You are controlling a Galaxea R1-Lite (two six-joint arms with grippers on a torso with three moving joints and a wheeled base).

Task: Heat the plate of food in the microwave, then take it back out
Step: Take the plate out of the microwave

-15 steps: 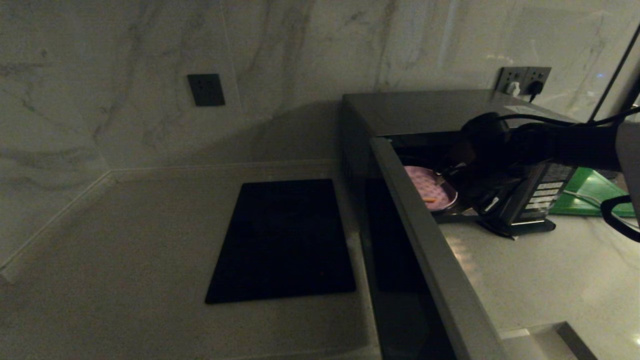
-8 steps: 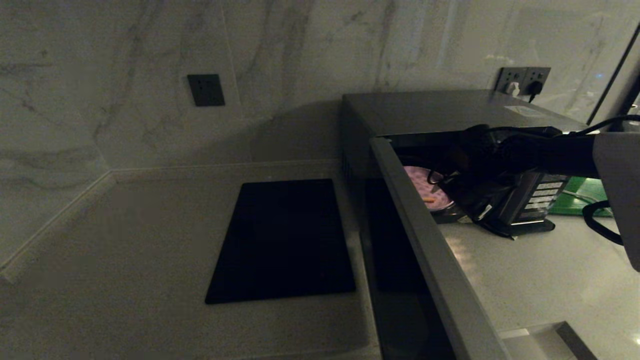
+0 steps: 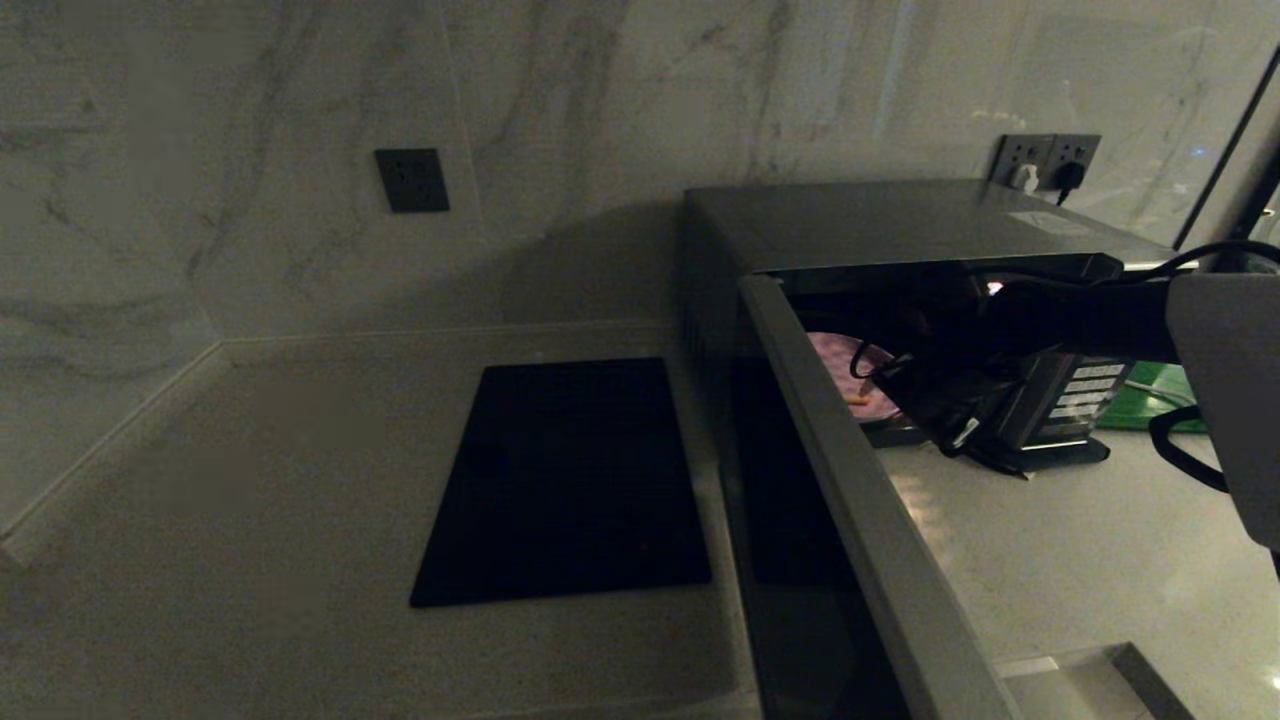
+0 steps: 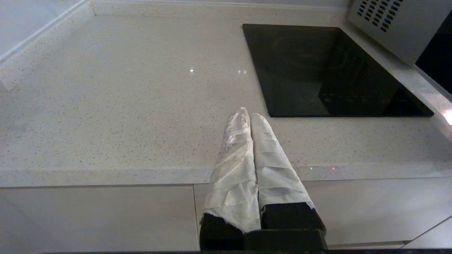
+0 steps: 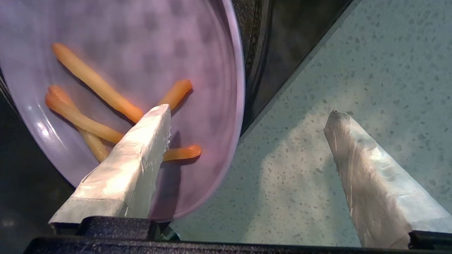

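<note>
Marble wall (image 3: 600,100) and pale speckled table (image 3: 250,480) form the setting, with a black mat (image 3: 570,480) at centre frame and a green board (image 3: 1150,400) at the right edge. Microwave (image 3: 880,220), upper right of centre, stands with its door (image 3: 860,500) swung open; the plate of food (image 5: 141,70) sits at its opening, lavender with orange sticks. Right tool (image 5: 247,116) has its jaws spread wide, one wrapped finger over the plate and the other over the table; left tool (image 4: 250,114), jaws pressed together, is parked above the table edge.
</note>
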